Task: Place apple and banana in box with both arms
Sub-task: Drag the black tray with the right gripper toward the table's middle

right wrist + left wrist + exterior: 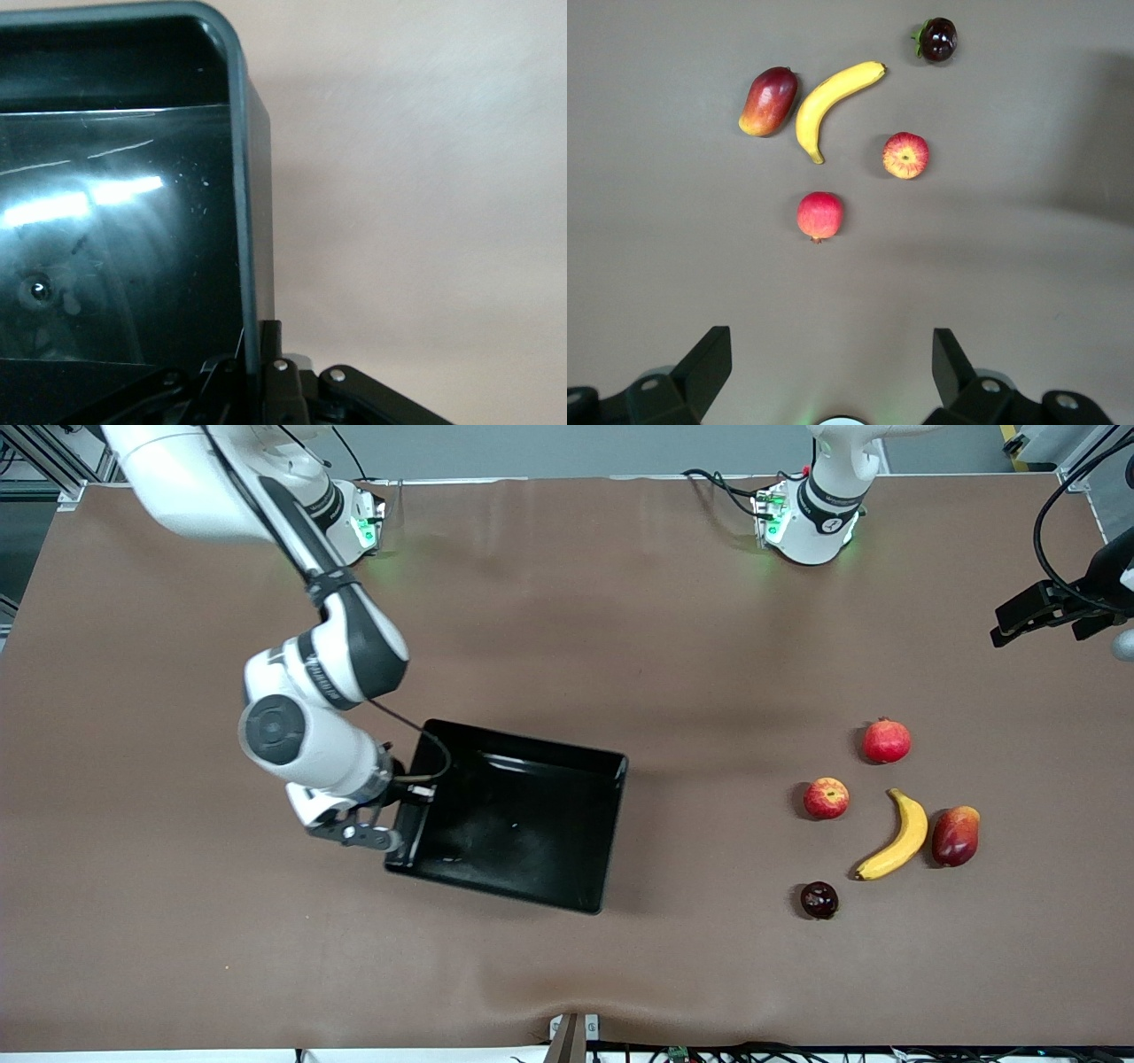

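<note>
The black box (611,815) lies toward the right arm's end of the table with nothing in it. My right gripper (403,815) is shut on the box's wall (252,177) at the end toward the right arm, one finger (270,341) outside the rim. The apple (826,798) and the banana (895,837) lie on the table toward the left arm's end, the banana a little nearer the front camera. My left gripper (1032,613) hangs open and holds nothing, high over the table's edge at that end. In the left wrist view the apple (905,155) and banana (828,102) lie well clear of the left gripper (830,335).
Around the two fruits lie a red pomegranate (887,741), a red-yellow mango (956,835) beside the banana, and a dark maroon fruit (819,900) nearest the front camera. Bare brown tabletop (709,806) separates the box from the fruits.
</note>
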You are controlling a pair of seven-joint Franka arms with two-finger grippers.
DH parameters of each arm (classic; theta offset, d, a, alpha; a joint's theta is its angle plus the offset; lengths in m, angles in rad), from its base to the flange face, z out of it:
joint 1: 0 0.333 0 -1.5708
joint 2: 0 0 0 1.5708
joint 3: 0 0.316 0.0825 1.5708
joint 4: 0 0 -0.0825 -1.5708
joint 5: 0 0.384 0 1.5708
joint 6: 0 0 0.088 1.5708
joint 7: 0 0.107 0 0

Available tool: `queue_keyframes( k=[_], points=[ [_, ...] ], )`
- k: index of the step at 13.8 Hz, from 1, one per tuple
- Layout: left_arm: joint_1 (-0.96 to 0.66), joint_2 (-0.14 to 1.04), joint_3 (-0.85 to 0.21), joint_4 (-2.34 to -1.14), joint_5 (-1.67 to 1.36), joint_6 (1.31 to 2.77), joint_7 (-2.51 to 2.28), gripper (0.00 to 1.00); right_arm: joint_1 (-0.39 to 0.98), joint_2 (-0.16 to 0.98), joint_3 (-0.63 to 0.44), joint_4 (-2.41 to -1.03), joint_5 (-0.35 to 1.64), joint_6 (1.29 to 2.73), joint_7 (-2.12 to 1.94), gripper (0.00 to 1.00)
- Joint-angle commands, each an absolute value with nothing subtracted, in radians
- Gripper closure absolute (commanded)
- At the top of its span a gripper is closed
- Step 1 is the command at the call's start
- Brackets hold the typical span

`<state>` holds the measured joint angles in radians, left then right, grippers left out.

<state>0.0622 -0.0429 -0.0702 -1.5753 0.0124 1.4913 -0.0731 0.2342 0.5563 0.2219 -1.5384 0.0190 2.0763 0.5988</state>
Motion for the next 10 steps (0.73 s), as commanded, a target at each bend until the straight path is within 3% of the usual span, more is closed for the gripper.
queue_keyframes(
  k=[1, 5, 10],
  points=[
    [0.064, -0.04, -0.072, -1.571, 0.008, 1.5, -0.06, 0.0, 0.297, 0.587, 0.215, -1.537, 0.008, 2.133, 0.624, 1.0],
    [0.064, -0.035, -0.072, -1.569, 0.008, 1.502, -0.06, 0.0, 0.366, 0.641, 0.213, -1.542, -0.001, 2.241, 0.708, 1.0],
    [0.064, -0.035, -0.074, -1.572, 0.008, 1.502, -0.06, 0.0, 0.42, 0.681, 0.212, -1.543, -0.067, 2.269, 0.808, 1.0]
  ],
)
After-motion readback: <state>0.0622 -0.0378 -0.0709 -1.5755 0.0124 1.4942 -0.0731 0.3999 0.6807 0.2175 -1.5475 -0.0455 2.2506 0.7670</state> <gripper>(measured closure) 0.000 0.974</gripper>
